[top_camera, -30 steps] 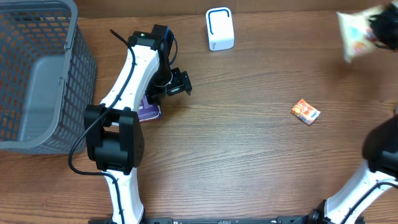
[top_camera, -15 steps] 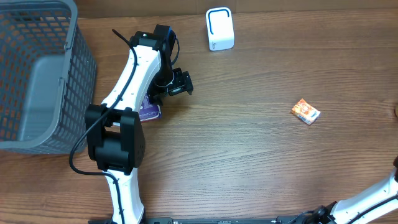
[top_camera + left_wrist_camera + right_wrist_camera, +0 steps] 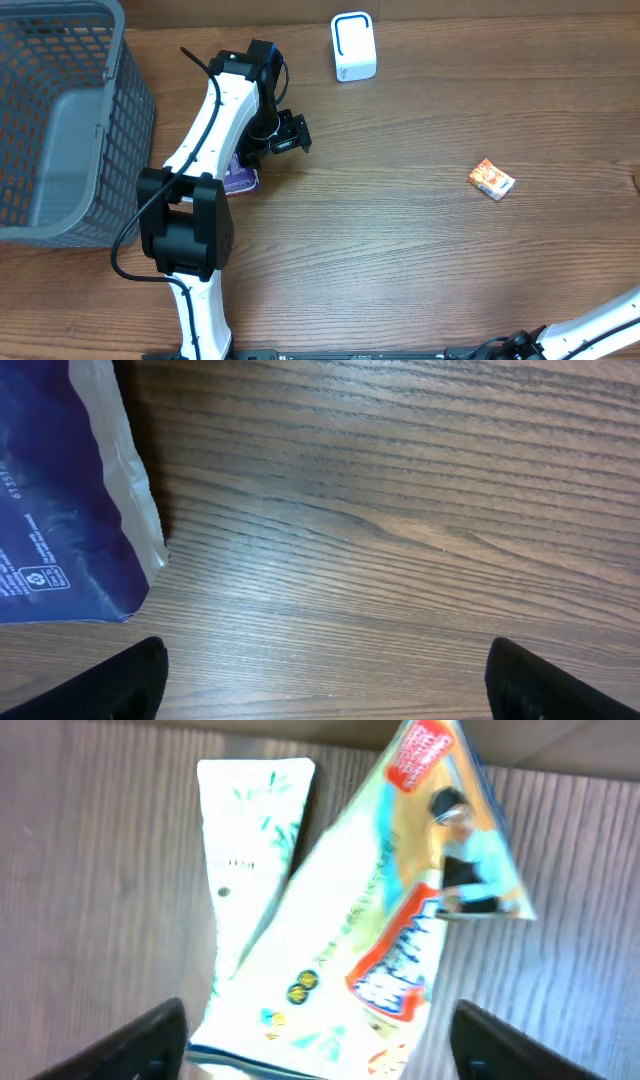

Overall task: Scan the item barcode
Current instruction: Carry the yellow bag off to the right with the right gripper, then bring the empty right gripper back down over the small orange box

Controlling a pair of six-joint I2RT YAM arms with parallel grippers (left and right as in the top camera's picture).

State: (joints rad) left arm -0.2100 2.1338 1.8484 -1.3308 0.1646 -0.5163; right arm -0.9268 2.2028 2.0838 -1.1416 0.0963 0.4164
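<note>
A white barcode scanner (image 3: 353,46) with a blue-edged window stands at the table's far edge. A small orange packet (image 3: 491,180) lies to the right of the middle. My left gripper (image 3: 292,135) (image 3: 325,660) is open over bare wood, just right of a purple pouch (image 3: 240,178) (image 3: 60,490). In the right wrist view a white snack bag (image 3: 360,920) with red and blue print lies blurred between the wide-apart fingers of my open right gripper (image 3: 320,1020), overlapping a flat white packet (image 3: 245,840). That gripper is outside the overhead view.
A grey mesh basket (image 3: 60,120) fills the far left of the table. The left arm's base (image 3: 244,353) stands near the front left. A white link of the right arm (image 3: 600,320) shows at the bottom right corner.
My right gripper and the snack bag, seen at the overhead view's top right a second ago, have left that view to the right. The left arm has barely shifted.
</note>
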